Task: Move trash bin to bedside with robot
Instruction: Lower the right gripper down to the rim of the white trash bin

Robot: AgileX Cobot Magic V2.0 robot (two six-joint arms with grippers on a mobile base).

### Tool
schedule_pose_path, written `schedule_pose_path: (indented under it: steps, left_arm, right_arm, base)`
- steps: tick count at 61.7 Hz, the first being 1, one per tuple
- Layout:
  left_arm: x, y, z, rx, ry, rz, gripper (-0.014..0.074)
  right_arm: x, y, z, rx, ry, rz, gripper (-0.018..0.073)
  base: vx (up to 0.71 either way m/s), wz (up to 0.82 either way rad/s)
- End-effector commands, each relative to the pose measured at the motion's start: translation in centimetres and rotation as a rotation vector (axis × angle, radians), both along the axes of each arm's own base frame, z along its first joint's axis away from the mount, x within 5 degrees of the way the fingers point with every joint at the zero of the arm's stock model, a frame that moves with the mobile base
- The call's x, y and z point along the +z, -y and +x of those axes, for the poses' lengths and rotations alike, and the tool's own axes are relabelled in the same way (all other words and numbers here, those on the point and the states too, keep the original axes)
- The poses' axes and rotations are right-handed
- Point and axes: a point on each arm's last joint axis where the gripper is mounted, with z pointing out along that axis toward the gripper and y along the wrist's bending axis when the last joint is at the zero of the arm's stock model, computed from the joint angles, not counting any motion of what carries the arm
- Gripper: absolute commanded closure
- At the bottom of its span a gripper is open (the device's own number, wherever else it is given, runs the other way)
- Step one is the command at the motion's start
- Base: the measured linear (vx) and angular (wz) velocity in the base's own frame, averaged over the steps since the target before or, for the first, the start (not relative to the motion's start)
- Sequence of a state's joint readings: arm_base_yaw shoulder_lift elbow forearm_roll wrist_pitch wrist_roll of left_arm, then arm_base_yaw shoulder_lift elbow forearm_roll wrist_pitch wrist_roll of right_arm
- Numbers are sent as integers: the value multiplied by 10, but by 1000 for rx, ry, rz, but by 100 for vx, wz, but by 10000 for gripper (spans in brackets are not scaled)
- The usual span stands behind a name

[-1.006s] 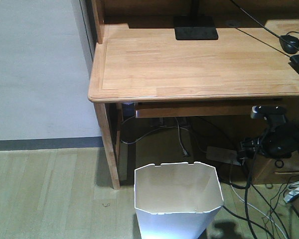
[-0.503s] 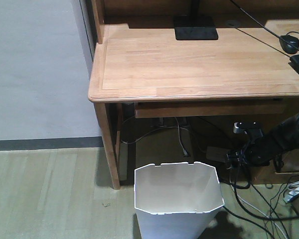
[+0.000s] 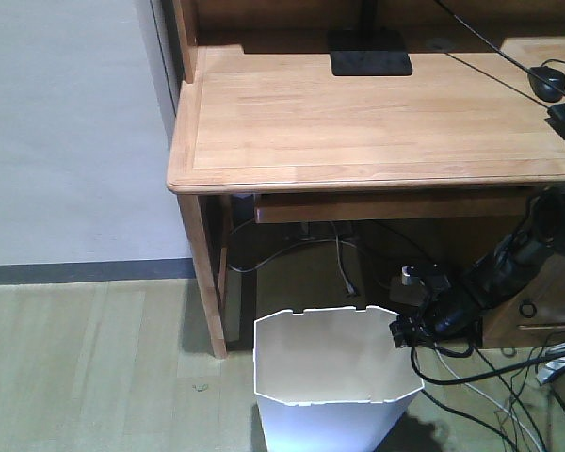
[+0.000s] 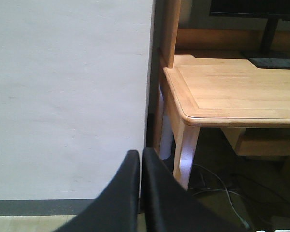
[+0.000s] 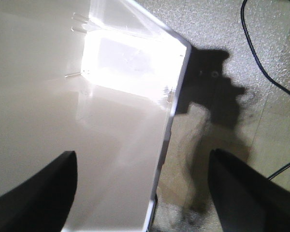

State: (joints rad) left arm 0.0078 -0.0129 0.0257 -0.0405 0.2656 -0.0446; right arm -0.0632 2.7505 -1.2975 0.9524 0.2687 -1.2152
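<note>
The white trash bin stands on the floor in front of the wooden desk, at the bottom of the front view. My right gripper is at the bin's right rim, on a black arm coming from the right. In the right wrist view the gripper is open, its two black fingers straddling the bin's wall: one over the inside, one outside. My left gripper is shut and empty, facing the white wall. The bed is out of view.
A light wooden desk stands behind the bin, with a monitor base, a mouse and a keyboard edge on it. Its leg is left of the bin. Cables and a power strip lie on the floor under the desk.
My right arm has moved left and down from beside the desk drawer to the bin's right rim. The bin and the left gripper have not moved.
</note>
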Motion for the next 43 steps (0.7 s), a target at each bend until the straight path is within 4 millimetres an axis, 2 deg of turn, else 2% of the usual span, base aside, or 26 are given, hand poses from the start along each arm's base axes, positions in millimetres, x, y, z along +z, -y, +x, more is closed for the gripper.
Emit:
schedule_pose_path:
  steps: [1,29,43]
  left_arm:
    - [3,0,0,4,72,-10,602]
    - [3,0,0,4,72,-10,602]
    - [3,0,0,4,72,-10,602]
  right_arm:
    - [10,3,18,-31,49,7,13]
    - [-37,0,28,-33,29,42,19]
    - [-53,0,30,-56,16,53,130]
  base:
    - [0,0]
    - [0,0]
    - [0,0]
